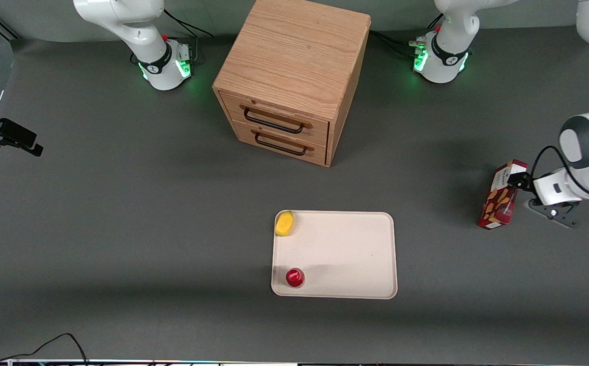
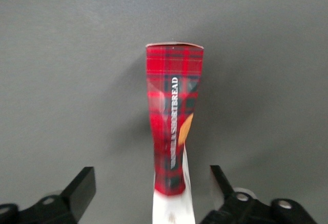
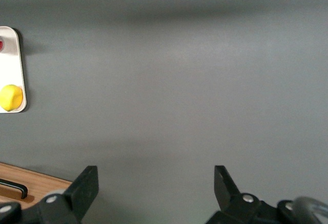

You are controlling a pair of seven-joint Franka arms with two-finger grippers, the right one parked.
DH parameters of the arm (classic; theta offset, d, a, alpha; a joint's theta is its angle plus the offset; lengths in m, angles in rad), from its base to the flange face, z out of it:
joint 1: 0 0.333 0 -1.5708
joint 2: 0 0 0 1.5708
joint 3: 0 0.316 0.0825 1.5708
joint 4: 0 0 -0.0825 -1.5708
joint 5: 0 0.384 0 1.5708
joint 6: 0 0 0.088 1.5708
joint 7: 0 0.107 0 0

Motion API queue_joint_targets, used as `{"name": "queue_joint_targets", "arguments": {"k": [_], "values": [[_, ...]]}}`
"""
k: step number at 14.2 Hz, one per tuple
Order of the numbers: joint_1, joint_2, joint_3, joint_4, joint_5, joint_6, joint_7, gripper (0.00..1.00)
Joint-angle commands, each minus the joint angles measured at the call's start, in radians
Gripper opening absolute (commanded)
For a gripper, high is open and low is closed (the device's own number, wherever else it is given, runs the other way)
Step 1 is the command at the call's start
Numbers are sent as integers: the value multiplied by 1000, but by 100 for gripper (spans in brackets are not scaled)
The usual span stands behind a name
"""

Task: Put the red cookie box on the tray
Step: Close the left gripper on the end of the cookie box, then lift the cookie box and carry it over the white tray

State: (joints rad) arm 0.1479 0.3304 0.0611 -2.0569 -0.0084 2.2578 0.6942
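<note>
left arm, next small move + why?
Probably close the fingers on the red cookie box. In the left wrist view the gripper is open, with one finger on each side of the box and a gap on both. The front view shows the box on the table, toward the working arm's end, off the tray.

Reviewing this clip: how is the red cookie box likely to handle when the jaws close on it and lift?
The long, narrow dark-red cardboard cookie box is probably light but crushable, being thin carton. Standing on its narrow side, it may tip if nudged. The left gripper has open jaws on either side of its white end, so it could swing if gripped only there.
</note>
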Motion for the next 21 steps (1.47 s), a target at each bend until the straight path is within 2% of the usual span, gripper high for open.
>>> {"name": "queue_joint_targets", "arguments": {"k": [1, 8, 9, 12, 16, 19, 21], "values": [[-7, -25, 8, -101, -65, 118, 28, 0], [-8, -33, 9, -74, -84, 97, 10, 0], [-8, -48, 9, -42, -84, 48, 1, 0], [-19, -77, -1, 189, -84, -292, -94, 0], [-21, -76, -136, 530, -68, -657, -377, 0], [-22, -65, -304, 620, -65, -698, -715, 0], [-28, -10, -429, 620, -10, -640, -919, 0]]}}
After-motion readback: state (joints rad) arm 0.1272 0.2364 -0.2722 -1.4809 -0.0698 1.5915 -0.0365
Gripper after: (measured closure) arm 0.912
